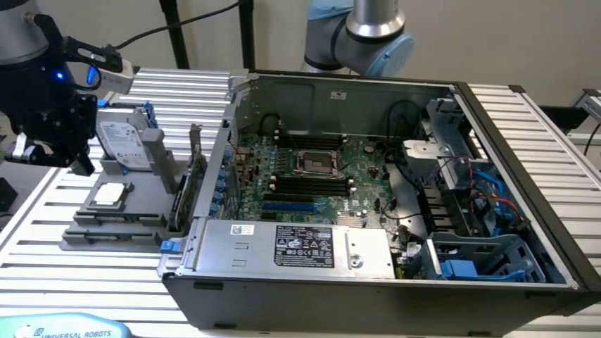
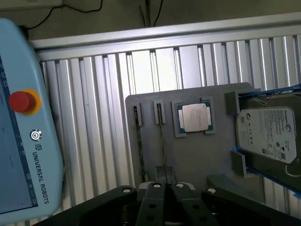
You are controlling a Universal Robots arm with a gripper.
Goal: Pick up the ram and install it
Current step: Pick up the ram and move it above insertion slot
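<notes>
— So, how far along are we?
— Barely begun, we'd judge. Our gripper (image 2: 165, 182) hangs above the grey holder (image 2: 197, 160) on the worktop (image 2: 94, 117), pressed together, with nothing we can make out in its grasp.
— And the ram (image 2: 162, 141)?
— We take it to be the thin strip standing on edge in the holder, beneath the gripper and just ahead of it. Seen edge-on, we cannot confirm its chips.
— Not lifted, then?
— No, it looks seated in the holder. Well off to the gripper's side, the long black slots (image 1: 295, 186) inside the open case (image 1: 376, 296) sit bare, so pickup and install both remain.
</notes>
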